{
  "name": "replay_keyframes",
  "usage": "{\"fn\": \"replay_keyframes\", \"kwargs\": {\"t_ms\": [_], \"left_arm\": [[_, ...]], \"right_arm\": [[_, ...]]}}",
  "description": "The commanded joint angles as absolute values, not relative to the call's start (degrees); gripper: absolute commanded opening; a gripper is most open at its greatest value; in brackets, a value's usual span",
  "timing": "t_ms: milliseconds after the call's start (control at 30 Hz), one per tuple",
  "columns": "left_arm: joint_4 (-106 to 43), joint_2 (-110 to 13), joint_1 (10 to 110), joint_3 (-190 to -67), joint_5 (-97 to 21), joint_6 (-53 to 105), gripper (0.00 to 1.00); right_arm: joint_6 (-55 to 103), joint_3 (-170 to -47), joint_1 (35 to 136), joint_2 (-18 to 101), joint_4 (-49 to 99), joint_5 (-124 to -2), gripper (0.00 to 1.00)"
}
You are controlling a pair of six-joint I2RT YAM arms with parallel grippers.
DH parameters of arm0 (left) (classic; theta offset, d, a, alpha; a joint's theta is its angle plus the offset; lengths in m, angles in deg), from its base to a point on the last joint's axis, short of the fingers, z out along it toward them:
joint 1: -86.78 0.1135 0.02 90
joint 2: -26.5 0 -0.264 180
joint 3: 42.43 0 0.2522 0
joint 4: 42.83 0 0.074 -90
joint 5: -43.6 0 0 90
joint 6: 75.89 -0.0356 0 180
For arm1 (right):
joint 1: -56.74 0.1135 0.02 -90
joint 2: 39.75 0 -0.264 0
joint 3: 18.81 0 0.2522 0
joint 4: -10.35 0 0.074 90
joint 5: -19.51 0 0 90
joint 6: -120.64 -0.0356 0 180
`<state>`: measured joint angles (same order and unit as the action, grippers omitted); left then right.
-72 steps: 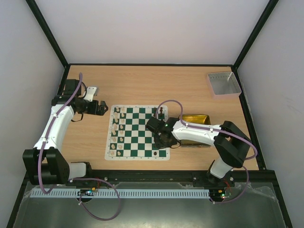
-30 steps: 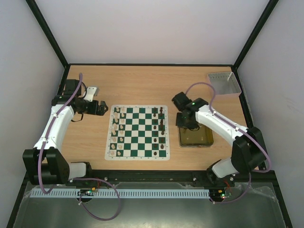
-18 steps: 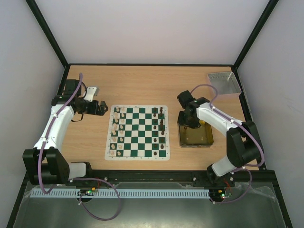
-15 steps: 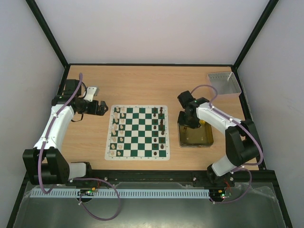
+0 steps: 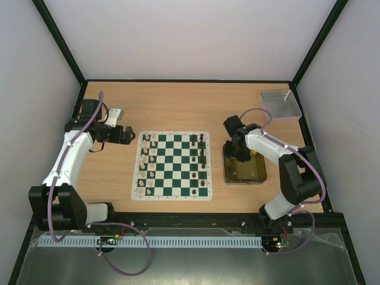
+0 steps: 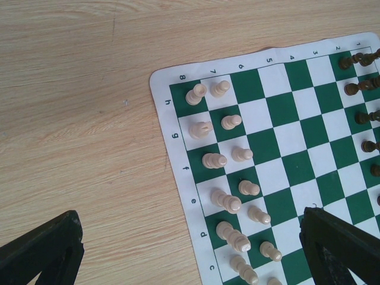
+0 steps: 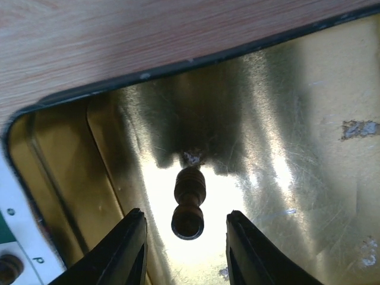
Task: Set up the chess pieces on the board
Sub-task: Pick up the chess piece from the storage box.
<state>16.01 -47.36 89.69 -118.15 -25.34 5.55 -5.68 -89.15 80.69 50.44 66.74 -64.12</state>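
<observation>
Right wrist view first: the right gripper (image 7: 187, 252) is hanging inside the gold tin (image 7: 297, 148), its two fingers parted and closing on nothing. One dark brown piece (image 7: 189, 202) is sitting between and just beyond the fingertips, touching neither. It looks to be standing on the tin floor, round end toward the camera. The tin's rounded corner wall is crowding in close beside the left-hand finger. Past the far rim, bare wooden table (image 7: 119, 35) is showing. Down in the corner, the board's white border (image 7: 15, 237) is peeking in with another dark piece (image 7: 7, 267) on it.

Over on the left wrist camera, the left gripper (image 6: 190, 237) is hovering with its fingers spread wide, gripping nothing. Below it, cream pieces (image 6: 231, 122) are standing in two columns along the lettered edge of the board (image 6: 279, 136). Dark pieces (image 6: 356, 59) are lining the opposite edge.

From the top camera, the left gripper (image 5: 126, 135) is waiting just off the board's (image 5: 172, 165) far left corner. The right gripper (image 5: 237, 153) is dipping into the tin (image 5: 244, 172), which is lying just right of the board. Farther back, a grey tray (image 5: 279, 105) is sitting in the far right corner, well apart from everything else.
</observation>
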Motion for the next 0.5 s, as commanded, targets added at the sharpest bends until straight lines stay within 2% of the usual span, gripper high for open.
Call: {"fn": "replay_keyframes", "kwargs": {"t_ms": [0,167,333,467], "left_arm": [[16.29,-47.59,89.94,-118.07,-24.67,5.54,0.99],[16.46,-47.61,89.94,-118.25,-24.72,5.66,0.99],[16.46,-47.55,89.94,-118.31,-24.96,5.58,0.99],[16.38,-47.81,89.94,-118.39,-24.92,5.69,0.99]], "right_arm": [[-4.43,-87.86,80.15,52.53,65.26,-65.0,0.34],[-4.29,-87.72,79.45,53.51,64.95,-65.4,0.26],[-4.68,-87.55,79.43,53.05,66.11,-66.21,0.09],[-4.71,-87.65,79.42,51.63,67.7,-67.71,0.06]]}}
